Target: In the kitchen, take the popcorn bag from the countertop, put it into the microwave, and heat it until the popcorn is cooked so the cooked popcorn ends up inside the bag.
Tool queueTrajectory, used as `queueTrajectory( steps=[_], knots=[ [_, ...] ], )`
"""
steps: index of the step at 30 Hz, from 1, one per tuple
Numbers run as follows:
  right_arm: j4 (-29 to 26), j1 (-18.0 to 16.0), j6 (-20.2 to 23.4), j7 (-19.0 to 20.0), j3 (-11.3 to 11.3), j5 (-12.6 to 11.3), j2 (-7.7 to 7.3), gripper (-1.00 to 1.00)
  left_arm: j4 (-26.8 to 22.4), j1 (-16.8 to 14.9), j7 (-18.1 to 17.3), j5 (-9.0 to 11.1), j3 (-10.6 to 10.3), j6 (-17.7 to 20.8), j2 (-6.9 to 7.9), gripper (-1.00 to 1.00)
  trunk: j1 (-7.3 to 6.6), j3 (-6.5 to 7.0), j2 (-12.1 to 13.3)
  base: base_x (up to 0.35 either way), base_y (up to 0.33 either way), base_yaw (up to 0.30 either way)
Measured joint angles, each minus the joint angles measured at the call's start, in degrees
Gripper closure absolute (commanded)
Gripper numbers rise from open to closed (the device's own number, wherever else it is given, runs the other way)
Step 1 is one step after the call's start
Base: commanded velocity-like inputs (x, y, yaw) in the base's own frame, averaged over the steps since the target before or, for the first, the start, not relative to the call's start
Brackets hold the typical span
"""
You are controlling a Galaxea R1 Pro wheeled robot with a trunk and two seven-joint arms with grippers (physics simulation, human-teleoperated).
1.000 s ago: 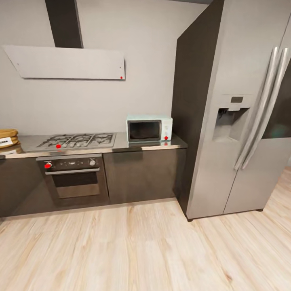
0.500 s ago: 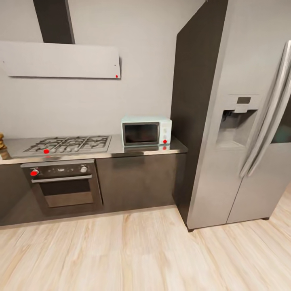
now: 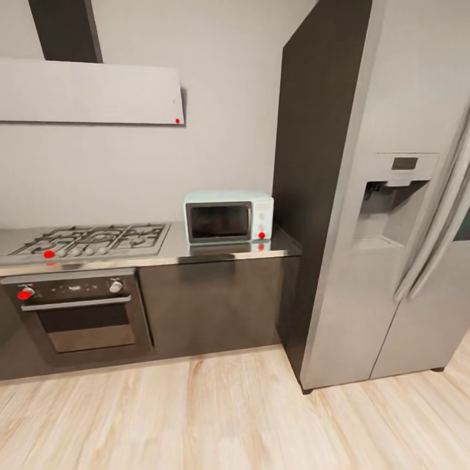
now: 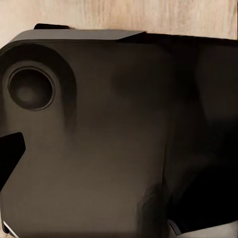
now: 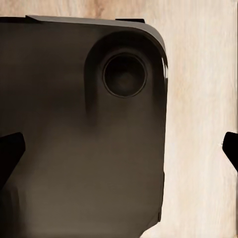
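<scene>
Pale wooden floor (image 5: 198, 124) lies under both wrist cameras, mostly blocked by a dark, rounded part of the robot's own body (image 4: 99, 139); whether either pincer is released or clenched cannot be told. Further out, the head view faces the glossy grey countertop (image 3: 215, 253), where the boxy mint microwave (image 3: 228, 217) stands with its door closed, between the steel hob (image 3: 91, 239) and the tall fridge (image 3: 391, 196). No popcorn bag is in sight, so which arm is nearer to it cannot be judged.

Pale wood floor (image 3: 215, 418), grey wall (image 3: 215, 130), steel fridge (image 3: 391, 215) beside dark cabinets (image 3: 209, 300).
</scene>
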Motion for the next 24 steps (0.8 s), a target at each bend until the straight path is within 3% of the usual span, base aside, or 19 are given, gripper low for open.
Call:
queueTrajectory(
  steps=[10,24],
  knots=[
    [0.0,0.0,0.0,0.0,-0.1,0.0,0.04,-1.0,-0.1,0.0,-0.1,0.0,0.0,-0.2,0.0,-1.0,0.0,0.0,0.0,0.31,-0.087,0.029],
    [0.0,0.0,0.0,0.0,-0.1,0.0,0.01,-1.0,-0.2,0.0,-0.1,-0.1,0.1,-0.6,0.0,-1.0,0.03,0.0,0.0,0.021,-0.001,0.26]
  ],
)
